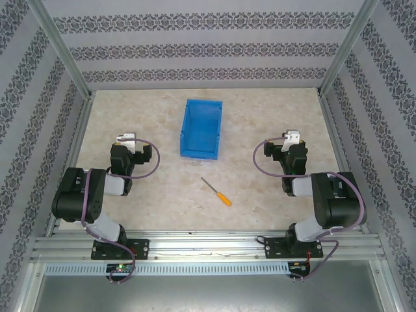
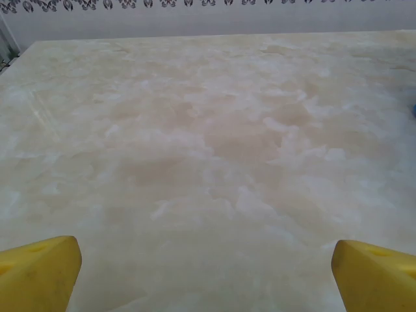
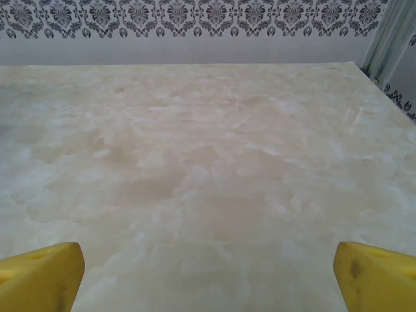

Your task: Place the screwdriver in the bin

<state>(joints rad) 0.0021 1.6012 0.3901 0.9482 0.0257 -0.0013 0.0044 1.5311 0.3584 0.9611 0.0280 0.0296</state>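
Screwdriver [image 1: 216, 192]: flat on table [image 1: 273, 110], toward near edge, near bin [image 1: 199, 151] but apart, reachable by either arm. Left gripper [image 2: 207, 260], right gripper [image 3: 208, 260]: jaws wide, empty, ready for pick.
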